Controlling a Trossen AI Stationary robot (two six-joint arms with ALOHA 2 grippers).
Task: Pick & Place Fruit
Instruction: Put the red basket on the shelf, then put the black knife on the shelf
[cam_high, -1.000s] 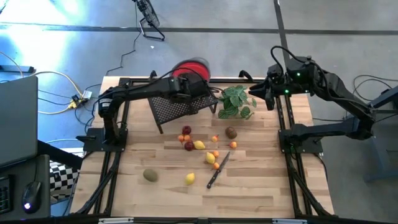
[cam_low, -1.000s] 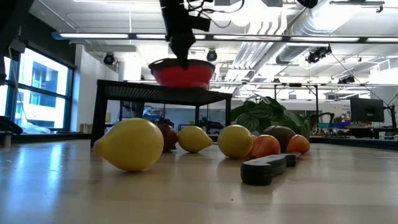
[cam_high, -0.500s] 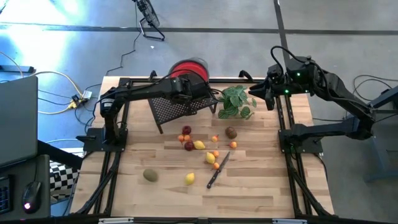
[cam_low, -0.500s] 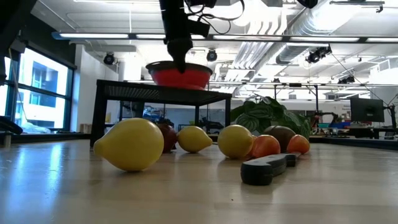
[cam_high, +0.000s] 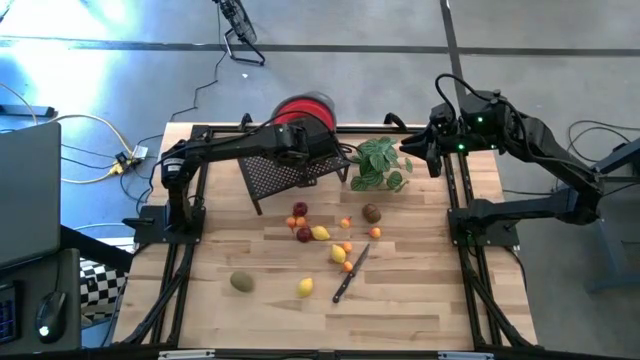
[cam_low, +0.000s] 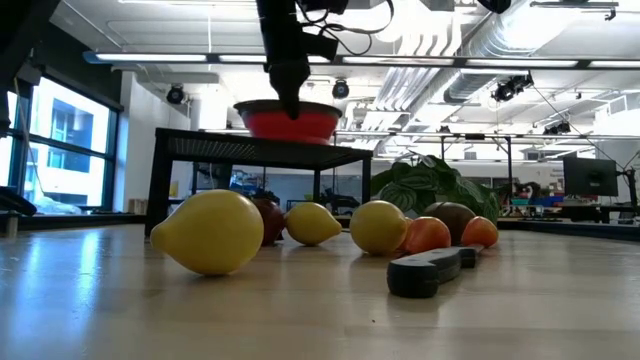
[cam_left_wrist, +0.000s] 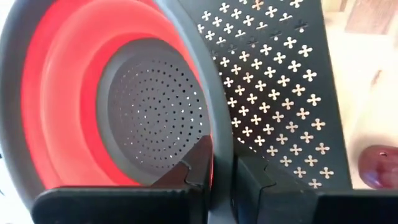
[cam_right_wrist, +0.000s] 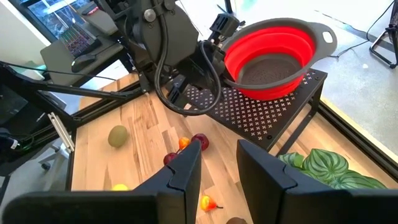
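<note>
While scattered, the fruit (cam_high: 320, 233) trails diagonally toward the table's near-left.

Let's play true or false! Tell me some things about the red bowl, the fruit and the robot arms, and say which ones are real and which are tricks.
1. The red colander sits on top of the black perforated stand. True.
2. The left gripper has its jaws around the colander's rim. True.
3. Some fruit is already inside the colander. False: it is empty; every piece, such as the lemon and the kiwi, lies on the wooden table.
4. The right gripper is holding a lemon. False: its jaws are empty, up by the table's far right corner.
5. The knife lies on the table among the fruit. True.
6. The leafy plant sits in the colander. False: it stands beside the stand.
</note>
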